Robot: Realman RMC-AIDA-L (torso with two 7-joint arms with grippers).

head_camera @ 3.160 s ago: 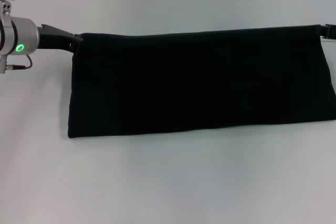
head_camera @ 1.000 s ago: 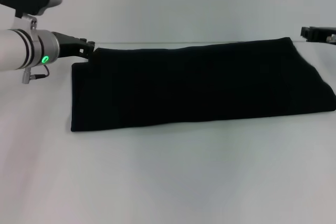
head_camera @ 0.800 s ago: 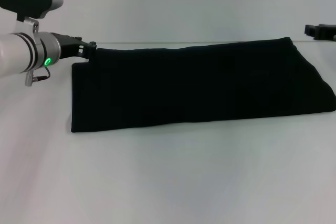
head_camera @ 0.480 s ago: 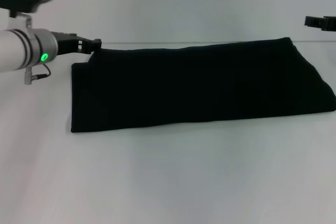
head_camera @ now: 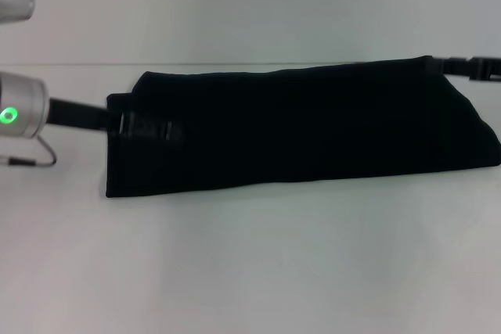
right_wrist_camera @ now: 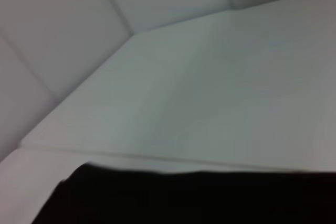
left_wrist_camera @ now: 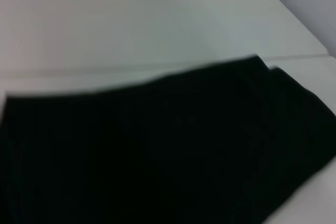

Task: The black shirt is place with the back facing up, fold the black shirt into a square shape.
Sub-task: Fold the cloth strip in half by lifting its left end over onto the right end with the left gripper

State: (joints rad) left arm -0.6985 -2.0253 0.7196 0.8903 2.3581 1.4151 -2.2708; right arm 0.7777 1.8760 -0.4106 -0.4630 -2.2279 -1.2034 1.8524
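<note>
Shirt folded long on white table; both grippers' finger state unclear.

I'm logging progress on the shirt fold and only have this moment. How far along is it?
Done: the black shirt lies on the white table as a long, flat band, so lengthwise folding looks finished. In hand: the left gripper sits over the band's left end, and the right gripper is at its far right corner. Left: folding the band crosswise into a square.
</note>
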